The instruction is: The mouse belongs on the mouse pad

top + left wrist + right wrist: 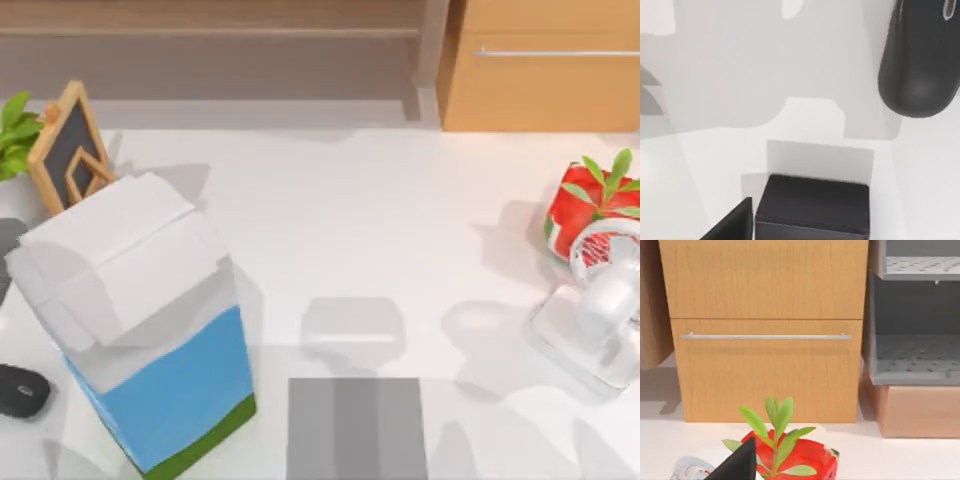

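Note:
The mouse [22,390] is a small black oval lying on the white table at the far left edge, just left of the tall blue-white-green carton [150,330]. The grey banded mouse pad [357,428] lies flat at the table's front centre, to the right of the carton, with nothing on it. In the left wrist view the mouse [920,55] lies on the table a short way beyond the dark body of my left gripper [810,210], apart from it. A dark corner of my right gripper [737,465] shows before a red plant pot [795,460].
A framed chalkboard sign [68,145] and a green plant [15,130] stand at the back left. The red pot with a plant [590,205] and a white desk fan [600,300] occupy the right side. A wooden drawer cabinet [545,65] stands behind the table.

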`<state>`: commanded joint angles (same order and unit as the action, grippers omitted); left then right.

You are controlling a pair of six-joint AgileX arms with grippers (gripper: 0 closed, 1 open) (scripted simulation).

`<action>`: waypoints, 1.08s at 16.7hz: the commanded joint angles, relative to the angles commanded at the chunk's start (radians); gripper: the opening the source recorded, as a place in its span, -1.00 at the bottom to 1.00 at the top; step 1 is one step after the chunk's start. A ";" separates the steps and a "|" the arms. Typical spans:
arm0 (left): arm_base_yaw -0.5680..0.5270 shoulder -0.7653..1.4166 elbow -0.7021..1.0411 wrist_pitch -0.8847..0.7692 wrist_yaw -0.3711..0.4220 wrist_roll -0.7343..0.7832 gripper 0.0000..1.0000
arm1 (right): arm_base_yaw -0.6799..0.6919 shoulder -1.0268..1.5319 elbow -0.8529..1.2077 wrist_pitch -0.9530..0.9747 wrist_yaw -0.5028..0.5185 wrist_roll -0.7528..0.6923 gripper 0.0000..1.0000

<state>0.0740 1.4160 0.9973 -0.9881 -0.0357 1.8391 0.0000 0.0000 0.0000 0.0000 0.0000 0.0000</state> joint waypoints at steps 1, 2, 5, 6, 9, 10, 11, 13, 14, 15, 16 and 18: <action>-0.010 0.038 0.007 -0.039 0.013 0.037 1.00 | 0.000 0.000 0.000 0.000 0.000 0.000 1.00; -0.019 0.066 0.012 -0.067 0.024 0.063 1.00 | 0.000 0.000 0.000 0.000 0.000 0.000 1.00; -0.028 0.091 0.016 -0.092 0.035 0.084 1.00 | 0.000 0.000 0.000 0.000 0.000 0.000 1.00; -0.028 0.091 0.016 -0.092 0.035 0.084 1.00 | 0.000 0.000 0.000 0.000 0.000 0.000 1.00; -0.023 0.089 0.011 -0.087 0.033 0.084 1.00 | 0.000 0.000 0.000 0.000 0.000 0.000 1.00; -0.021 0.097 0.003 -0.074 0.033 0.086 1.00 | 0.000 0.000 0.000 0.000 0.000 0.000 1.00; -0.019 0.116 -0.010 -0.050 0.033 0.087 1.00 | 0.000 0.000 0.000 0.000 0.000 0.000 1.00; -0.019 0.177 -0.055 0.029 0.033 0.089 1.00 | 0.000 0.000 0.000 0.000 0.000 0.000 1.00; -0.022 0.211 -0.083 0.083 0.034 0.089 1.00 | 0.000 0.000 0.000 0.000 0.000 0.000 1.00; -0.023 0.248 -0.112 0.139 0.034 0.087 1.00 | 0.000 0.000 0.000 0.000 0.000 0.000 1.00; -0.024 0.277 -0.141 0.194 0.034 0.087 1.00 | 0.000 0.000 0.000 0.000 0.000 0.000 1.00; -0.025 0.304 -0.189 0.284 0.034 0.089 1.00 | 0.000 0.000 0.000 0.000 0.000 0.000 1.00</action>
<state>0.0488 1.7196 0.8084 -0.7044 -0.0013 1.9282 0.0000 0.0000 0.0000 0.0000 0.0000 0.0000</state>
